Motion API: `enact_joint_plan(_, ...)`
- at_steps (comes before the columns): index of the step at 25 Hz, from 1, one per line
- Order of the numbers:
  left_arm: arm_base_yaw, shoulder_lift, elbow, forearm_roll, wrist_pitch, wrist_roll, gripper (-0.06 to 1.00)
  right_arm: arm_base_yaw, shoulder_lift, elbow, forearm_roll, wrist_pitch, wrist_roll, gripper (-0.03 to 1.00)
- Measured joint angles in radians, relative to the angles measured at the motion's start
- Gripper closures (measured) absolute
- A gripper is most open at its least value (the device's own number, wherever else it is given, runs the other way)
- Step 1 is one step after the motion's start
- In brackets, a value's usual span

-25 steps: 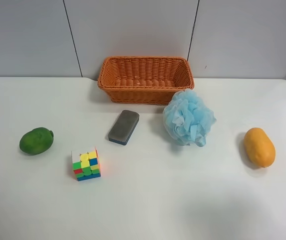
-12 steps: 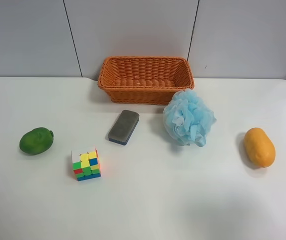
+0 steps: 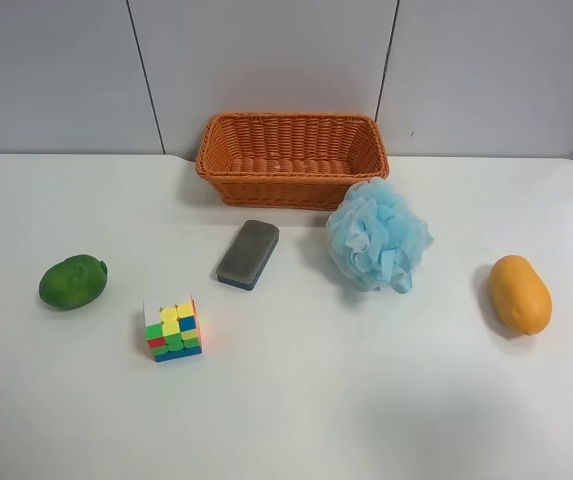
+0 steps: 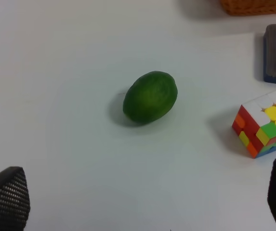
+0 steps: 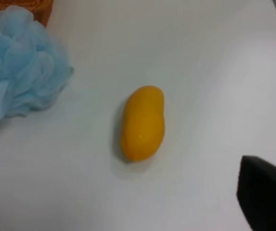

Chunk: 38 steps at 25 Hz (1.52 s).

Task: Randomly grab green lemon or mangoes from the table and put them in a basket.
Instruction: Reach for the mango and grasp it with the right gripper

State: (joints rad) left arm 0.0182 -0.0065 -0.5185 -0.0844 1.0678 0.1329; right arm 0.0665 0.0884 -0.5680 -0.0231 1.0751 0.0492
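Table point(image 3: 316, 400) plain white, rounded corners, grey panelled wall point(image 3: 266, 60) behind basket point(image 3: 286, 185)

There is one green lemon point(image 3: 72, 282), one mango point(image 3: 520, 294), one basket point(image 3: 286, 190), one puzzle cube point(image 3: 173, 328), one grey eraser point(image 3: 248, 254), one blue pouf point(image 3: 377, 236)

A multicoloured puzzle cube point(image 3: 173, 328) sits squarely on one face. Just beyond it, toward the wall, a grey felt board eraser point(image 3: 248, 254) with a blue base lies flat at an angle. Further along, apart from both, rests a pale blue mesh bath pouf point(image 3: 377, 236). Grey wall panels point(image 3: 266, 60) stand behind.
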Motion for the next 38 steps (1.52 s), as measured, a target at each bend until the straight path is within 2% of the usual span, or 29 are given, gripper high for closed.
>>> enact_joint_plan(5, 0.000, 0.000, 0.000, 0.000, 0.000, 0.000, -0.05, 0.000, 0.221, -0.102, -0.052, 0.007, 0.039, -0.02)
enact_joint_plan(13, 0.000, 0.000, 0.000, 0.000, 0.000, 0.000, -0.05, 0.000, 0.613, -0.241, -0.057, 0.010, 0.036, -0.02)
enact_joint_plan(21, 0.000, 0.000, 0.000, 0.000, 0.000, 0.000, -0.05, 0.000, 0.967, -0.269, -0.057, -0.024, 0.035, -0.02)
enact_joint_plan(25, 0.000, 0.000, 0.000, 0.000, 0.000, 0.000, -0.05, -0.006, 1.122, -0.269, -0.079, -0.069, 0.033, -0.02)
enact_joint_plan(32, 0.000, 0.000, 0.000, 0.000, 0.000, 0.000, -0.05, -0.118, 1.313, -0.270, -0.079, -0.182, -0.012, -0.02)
enact_joint_plan(38, 0.000, 0.000, 0.000, 0.000, 0.000, 0.000, -0.05, -0.124, 1.443, -0.270, -0.079, -0.303, -0.037, -0.02)
